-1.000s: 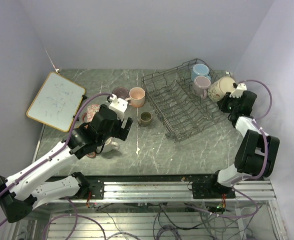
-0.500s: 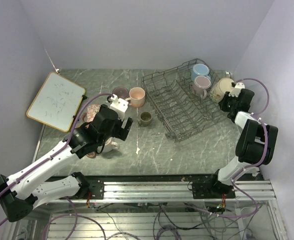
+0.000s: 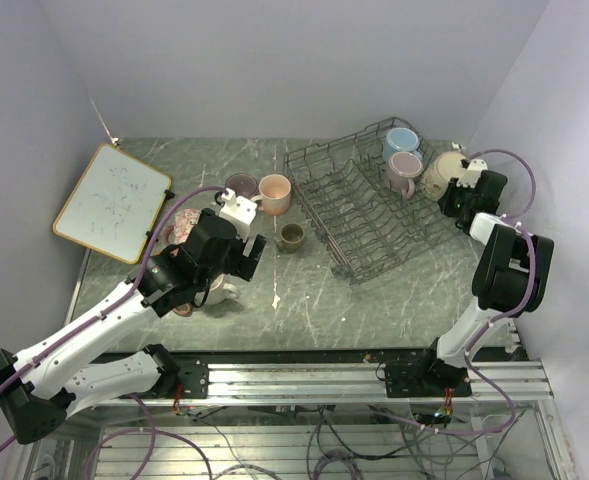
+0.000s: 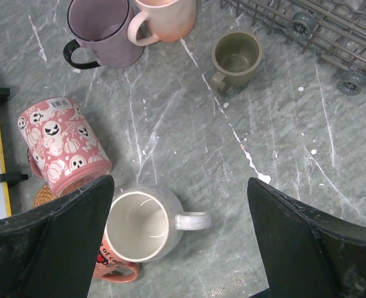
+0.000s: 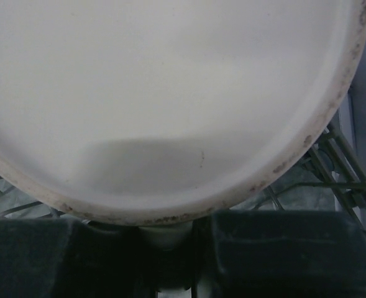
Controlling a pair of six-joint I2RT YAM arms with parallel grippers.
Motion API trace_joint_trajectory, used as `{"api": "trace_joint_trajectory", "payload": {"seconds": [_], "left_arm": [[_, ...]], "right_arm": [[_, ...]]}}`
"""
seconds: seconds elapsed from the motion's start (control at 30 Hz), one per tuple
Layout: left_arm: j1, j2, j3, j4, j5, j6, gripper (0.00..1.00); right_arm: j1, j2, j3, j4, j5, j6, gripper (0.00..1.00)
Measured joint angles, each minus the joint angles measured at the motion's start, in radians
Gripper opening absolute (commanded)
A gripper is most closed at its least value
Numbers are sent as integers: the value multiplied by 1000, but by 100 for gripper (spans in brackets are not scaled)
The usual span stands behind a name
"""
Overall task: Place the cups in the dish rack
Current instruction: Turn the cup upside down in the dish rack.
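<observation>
The grey wire dish rack [image 3: 359, 215] holds a light blue cup [image 3: 402, 143] and a pink cup [image 3: 405, 168] at its far right end. My right gripper [image 3: 454, 190] is shut on the handle of a cream cup [image 3: 437, 176], held at the rack's right end; its pale base [image 5: 170, 93] fills the right wrist view above the gripper [image 5: 164, 234]. My left gripper [image 4: 179, 239] is open above a white speckled cup [image 4: 139, 225]. Near it stand a mauve cup [image 4: 102, 31], a peach cup [image 4: 167, 18] and a small olive cup [image 4: 235, 56].
A pink ghost-printed cup [image 4: 61, 143] lies on its side over a cork coaster [image 4: 43, 195]. An orange cup [image 4: 111, 268] sits partly under the white one. A wood-framed whiteboard [image 3: 112, 202] lies at the far left. The rack's wheels [image 4: 304, 25] are close to the olive cup.
My right gripper has lowered the cream cup slightly at the rack's end. The left arm has not moved.
</observation>
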Motion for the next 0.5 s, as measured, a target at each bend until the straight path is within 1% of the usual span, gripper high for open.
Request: {"api": "trace_joint_trajectory", "payload": {"seconds": [0.5], "left_arm": [[6,6,0,0,0,0,98]], "right_arm": [[1,102,60,-50,-15,-21,0]]}}
